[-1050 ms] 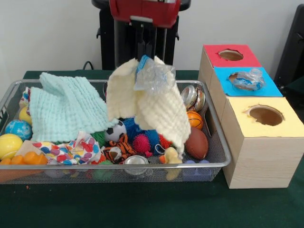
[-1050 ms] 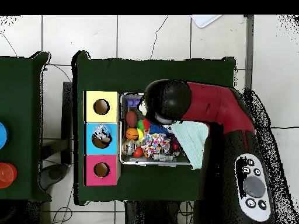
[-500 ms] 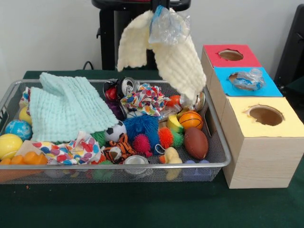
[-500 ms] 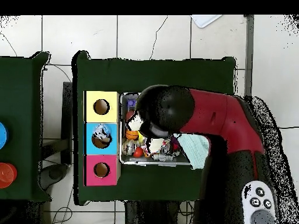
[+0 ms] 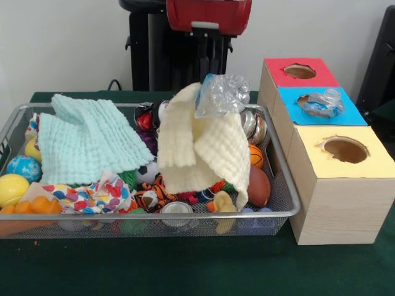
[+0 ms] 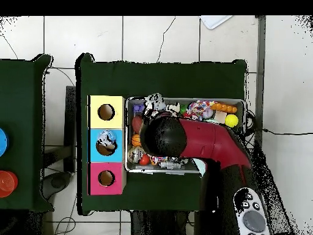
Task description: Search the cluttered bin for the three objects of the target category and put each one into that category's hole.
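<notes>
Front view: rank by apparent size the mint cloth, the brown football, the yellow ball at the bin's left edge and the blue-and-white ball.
1. mint cloth, clearly largest.
2. brown football and yellow ball: alike, and the football is partly hidden by the cream cloth, so unranked.
3. blue-and-white ball, smallest, partly hidden.

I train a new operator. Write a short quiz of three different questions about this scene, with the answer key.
1. True or false: a crushed plastic bottle sits on the blue box's hole.
2. What hangs with the cream cloth? A) clear plastic bottle B) football C) can
3. Fill in: the mint cloth lies in the wire ____.

Key: 1 true; 2 A; 3 basket.
</notes>
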Motion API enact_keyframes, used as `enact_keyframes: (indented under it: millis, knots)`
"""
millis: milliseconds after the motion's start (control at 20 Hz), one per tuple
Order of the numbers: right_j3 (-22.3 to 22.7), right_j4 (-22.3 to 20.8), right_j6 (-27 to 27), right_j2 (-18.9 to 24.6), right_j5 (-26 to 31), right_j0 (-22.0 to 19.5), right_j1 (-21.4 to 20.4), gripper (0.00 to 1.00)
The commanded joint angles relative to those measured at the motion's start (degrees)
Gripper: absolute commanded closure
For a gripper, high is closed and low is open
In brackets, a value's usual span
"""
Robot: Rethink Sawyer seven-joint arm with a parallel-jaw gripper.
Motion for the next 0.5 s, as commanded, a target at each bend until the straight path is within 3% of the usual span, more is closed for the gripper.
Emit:
enact_keyframes:
  millis: [50,350,500]
  knots:
    - [4.8,0.1,-1.6,1.3,13.5,-1.0,-0.8,1.00]
    - [-3.0,3.3,-3.2,3.2,35.8,-1.9,-7.0,1.00]
    - [-5.4,3.8,-3.6,4.1,40.5,-2.5,-7.7,1.00]
